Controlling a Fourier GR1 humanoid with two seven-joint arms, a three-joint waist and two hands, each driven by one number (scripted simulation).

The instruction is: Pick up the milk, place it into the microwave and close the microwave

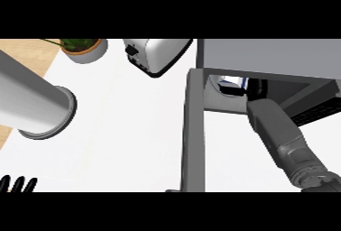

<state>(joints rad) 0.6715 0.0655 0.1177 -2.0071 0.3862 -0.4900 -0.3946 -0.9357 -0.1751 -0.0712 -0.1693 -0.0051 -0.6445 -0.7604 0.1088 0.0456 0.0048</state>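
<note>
Head view: the right forearm reaches into the open microwave (266, 54), where the milk (230, 85) sits; its hand is hidden inside, so its grasp cannot be told. Left hand (19, 185) rests at the lower left edge, fingers slightly curved. Microwave door (193, 131) stands open.

No text, label, brand, number or sign can be read on anything in the head view.

White surface (120, 135) with a tan wood strip at left. Grey microwave (266, 56), dark inside, grey door (193, 135). White-and-blue milk (230, 83). Silver toaster (156, 54), black trim. Green plant (76, 43) in grey pot. Black left robot hand (18, 184).
</note>
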